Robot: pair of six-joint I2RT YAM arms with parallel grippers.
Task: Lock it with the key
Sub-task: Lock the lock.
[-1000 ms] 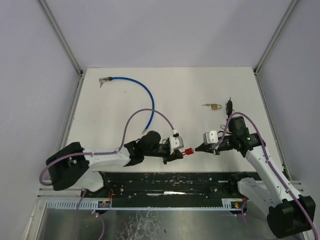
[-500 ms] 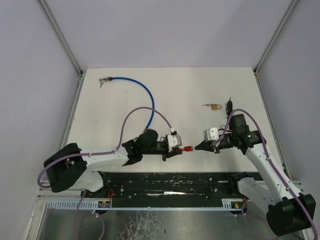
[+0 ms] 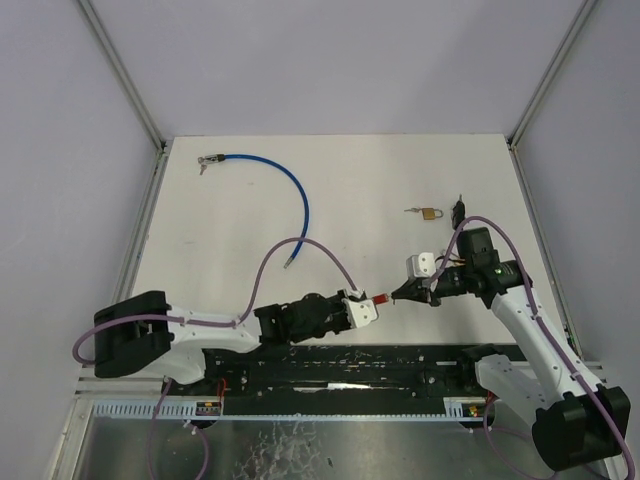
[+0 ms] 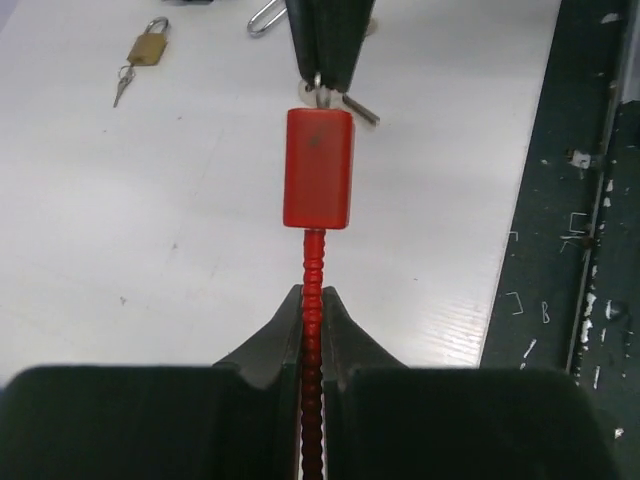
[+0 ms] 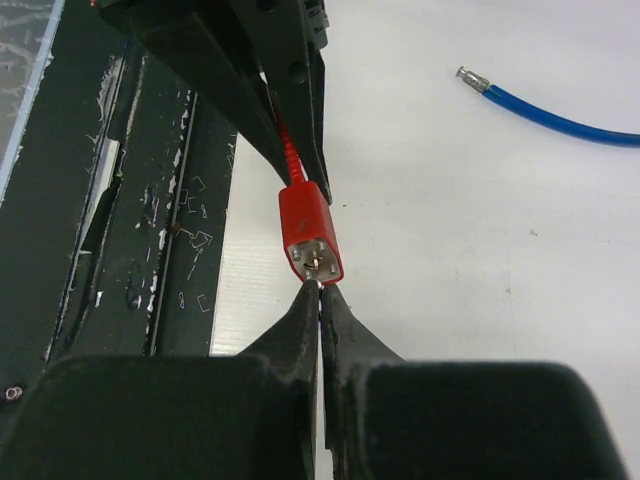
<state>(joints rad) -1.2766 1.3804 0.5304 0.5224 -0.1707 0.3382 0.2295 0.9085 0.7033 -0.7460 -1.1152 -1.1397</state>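
Observation:
A red cable lock [image 3: 380, 298] with a boxy body [image 4: 318, 168] hangs above the table's near middle. My left gripper [image 3: 366, 303] is shut on its red ribbed cable [image 4: 313, 262], just behind the body. My right gripper [image 3: 399, 295] is shut on a thin metal key [image 5: 319, 285]. Its tips meet the lock's metal keyhole face [image 5: 316, 258]. In the left wrist view the right fingers [image 4: 330, 40] touch the body's far end, with a bit of metal [image 4: 352, 103] beside them. How deep the key sits is hidden.
A small brass padlock [image 3: 431, 213] with its own key lies at the back right, also in the left wrist view [image 4: 147, 47]. A blue cable [image 3: 290, 185] curves across the back left. A black rail [image 3: 340, 362] runs along the near edge.
My left arm has carried the red lock rightward. The gap to my right gripper has closed, and its tips now meet the lock's face.

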